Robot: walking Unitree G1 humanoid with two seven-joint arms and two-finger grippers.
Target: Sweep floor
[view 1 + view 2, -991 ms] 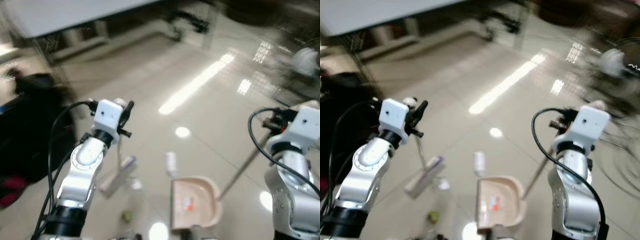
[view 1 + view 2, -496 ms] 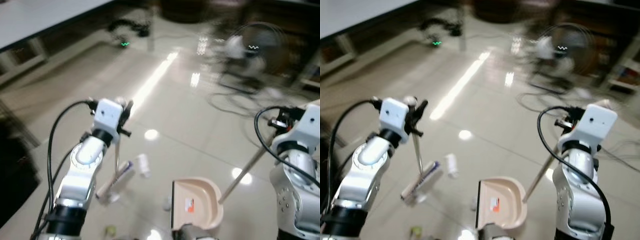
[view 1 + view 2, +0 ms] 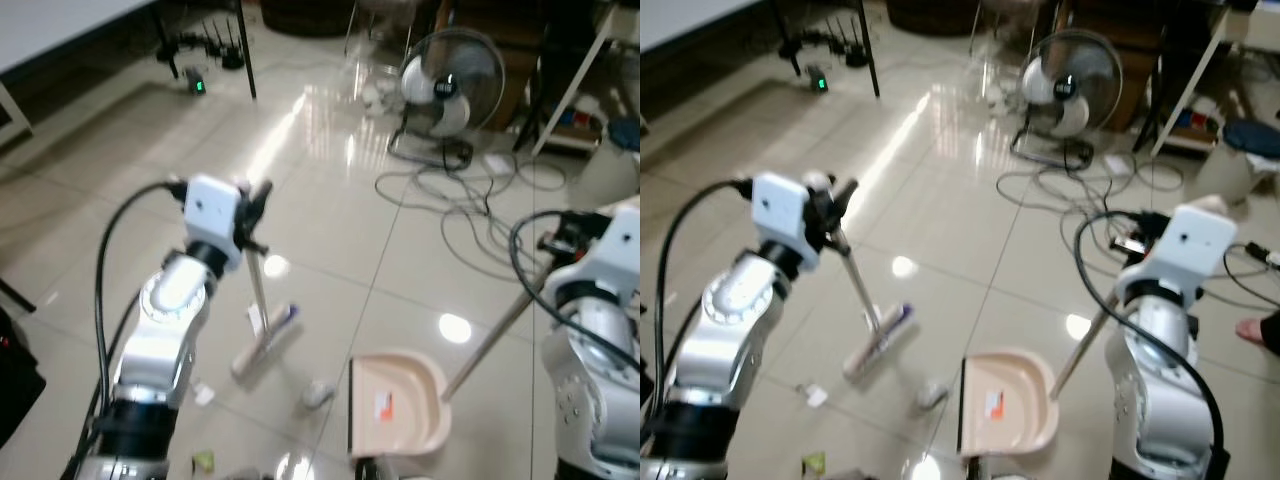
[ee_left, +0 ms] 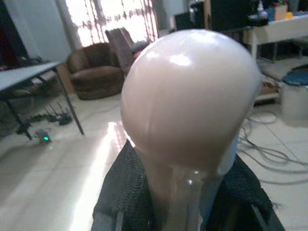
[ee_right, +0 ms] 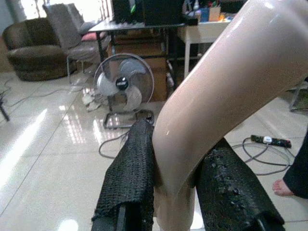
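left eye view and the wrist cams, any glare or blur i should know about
Left eye view: mildly soft, with ceiling-light glare spots on the glossy tiled floor beside the beige plastic dustpan. Left wrist view: the rounded cream broom handle tip sits very close and soft, with bright blown-out windows behind. Right wrist view: the beige dustpan handle looms close, the background is sharp.

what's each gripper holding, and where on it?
Left gripper: shut on grey-handled broom, just under its rounded top. Right gripper: shut on beige plastic dustpan, at its handle's bent top.

Bright indoor light glares off the glossy floor [image 3: 330,200] in long white streaks and spots. Head views are mildly soft. Window light [image 4: 110,19] blows out white; the near knob [image 4: 190,96] is blurred.
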